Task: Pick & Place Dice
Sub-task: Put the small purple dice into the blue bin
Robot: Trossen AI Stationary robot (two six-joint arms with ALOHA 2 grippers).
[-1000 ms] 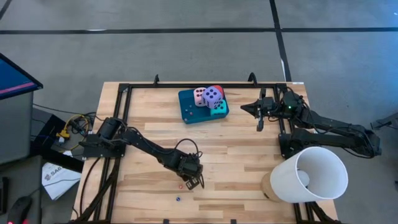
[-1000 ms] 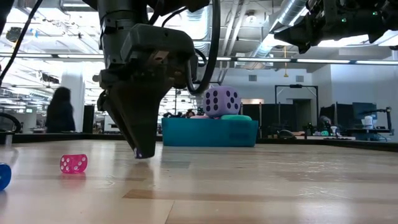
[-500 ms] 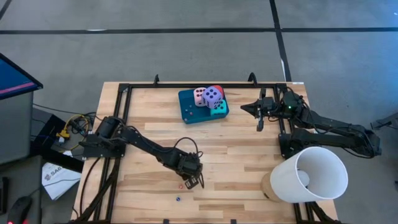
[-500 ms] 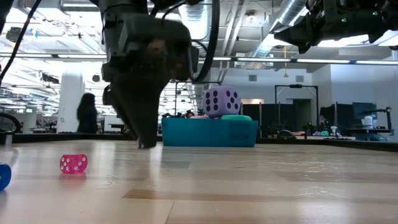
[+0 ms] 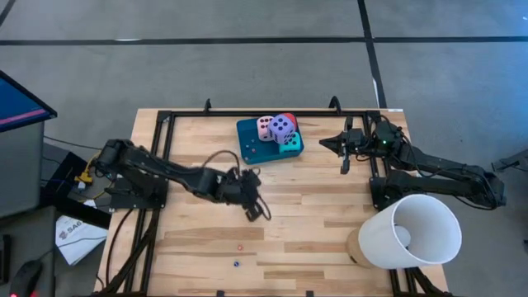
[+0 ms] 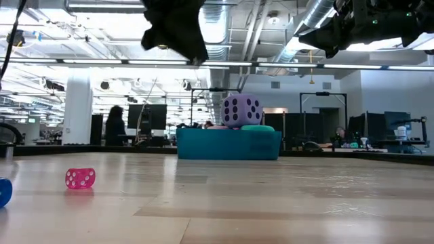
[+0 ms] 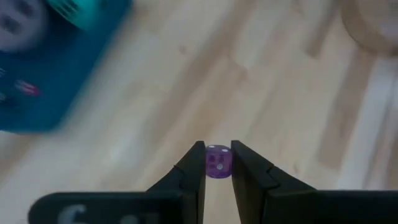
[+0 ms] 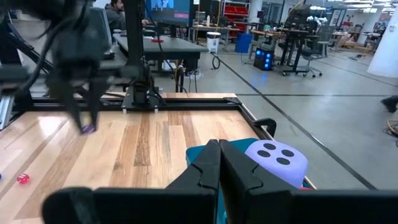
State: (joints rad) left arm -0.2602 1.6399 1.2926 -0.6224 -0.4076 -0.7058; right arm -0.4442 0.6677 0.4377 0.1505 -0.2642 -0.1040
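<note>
Four big dice sit stacked on the teal tray [image 5: 250, 148] at the table's far edge: pink [image 5: 264, 128], purple [image 5: 282, 126], red [image 5: 289, 119], turquoise [image 5: 289, 140]. Three small dice outside the tray: a purple one [image 7: 218, 162] pinched between the left gripper's [image 7: 217, 163] fingers, a pink one [image 6: 80, 178] and a blue one [image 6: 3, 191] lying on the near part of the table, just apart from each other. One light plank table [image 5: 313, 223] with a black frame, grey floor around it. Low view shows an open workshop behind, desks, monitors, ceiling ducts, one person [image 6: 114, 126] standing far back. One white lampshade-like cylinder stands upright at the near right corner. Left gripper is lifted above mid-table, between tray and loose small dice. Right gripper [image 5: 344, 153] waits at the far right, beside the tray, fingers pressed together, nothing in them.
</note>
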